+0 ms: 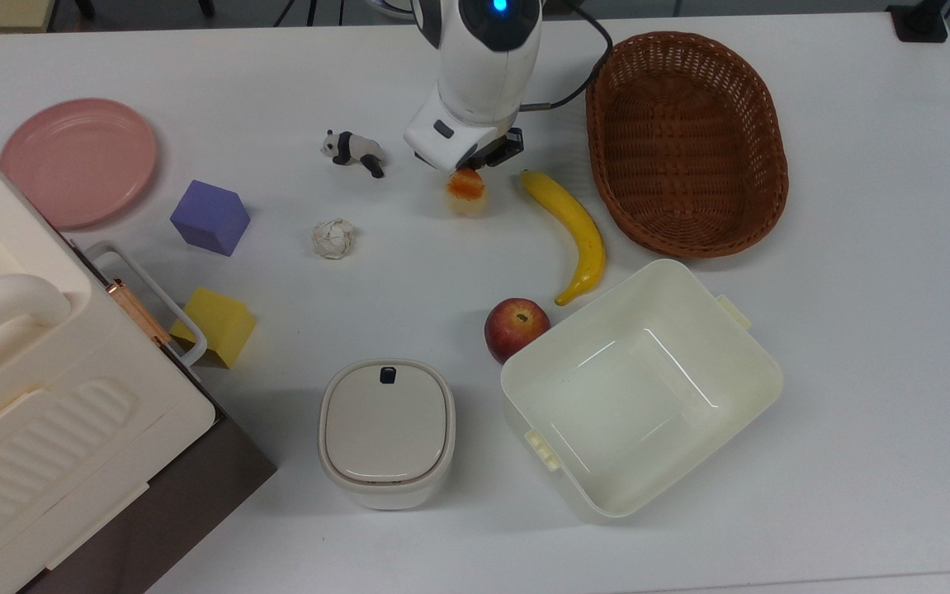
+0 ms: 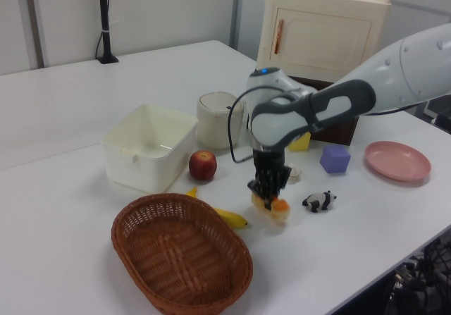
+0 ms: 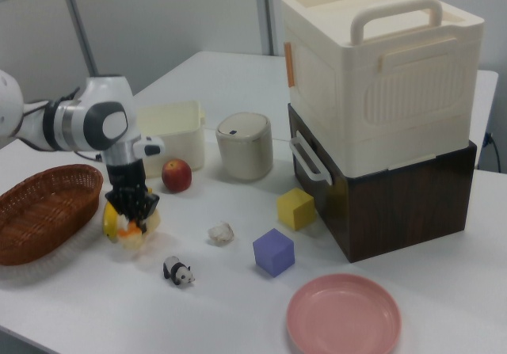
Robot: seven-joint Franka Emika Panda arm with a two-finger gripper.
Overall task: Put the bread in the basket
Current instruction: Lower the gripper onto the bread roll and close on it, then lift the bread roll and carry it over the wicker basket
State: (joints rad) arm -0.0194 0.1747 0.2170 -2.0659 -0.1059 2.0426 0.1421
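Item: bread [image 1: 466, 191], just off the table [image 1: 854, 330], at 9 o'clock of the wicker basket [image 1: 687, 140] in the top view. My gripper [image 2: 266, 197] is clamped on it. I judge it light, soft, squashable; hold across the pale sides.

Top view is looking straight down on the table [image 1: 854, 330], with my arm [image 1: 487, 58] entering at its upper edge. Left view is looking across from low beside the basket [image 2: 180, 258], facing the cabinet [image 2: 324, 26]. Right view is facing back from the plate [image 3: 342, 316] end, the cabinet [image 3: 380, 93] sitting near. All three are sharing the tub [image 1: 640, 388], the basket and my arm.
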